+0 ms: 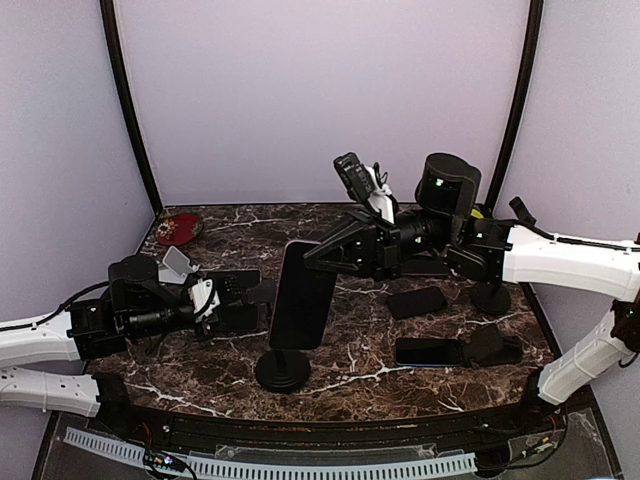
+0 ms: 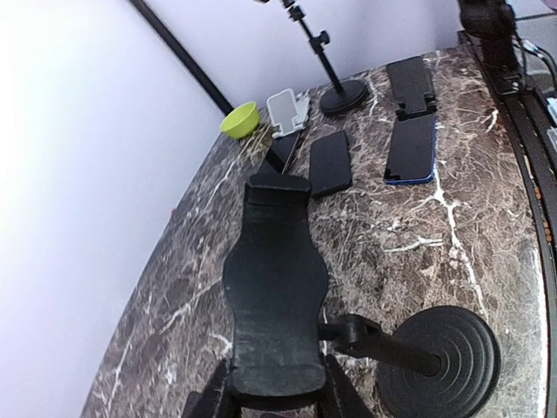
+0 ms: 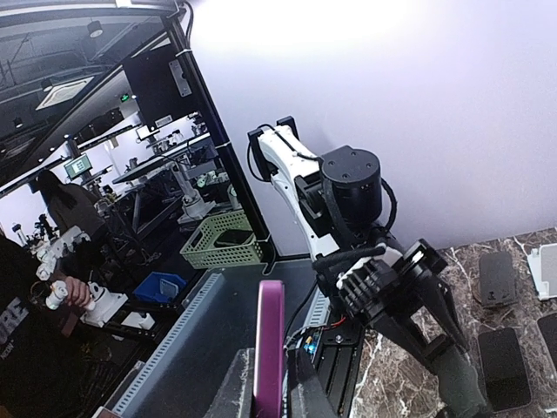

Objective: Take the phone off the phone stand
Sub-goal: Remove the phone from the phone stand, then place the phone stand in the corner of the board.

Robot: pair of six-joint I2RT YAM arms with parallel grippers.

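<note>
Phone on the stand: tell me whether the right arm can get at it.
Likely yes: right gripper is shut on the phone's top edge, nothing between; left gripper steadies the stand.

White arm links (image 1: pixel 560 262), black joint housings (image 1: pixel 447 185), black jaws, thin cables (image 1: pixel 75 297).

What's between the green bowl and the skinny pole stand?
A small white holder sits between bowl and pole stand, in the left wrist view.

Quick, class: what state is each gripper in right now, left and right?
Left gripper: closed, holding the cradle of the phone stand.
Right gripper: closed, gripping the phone by its edge.
</note>
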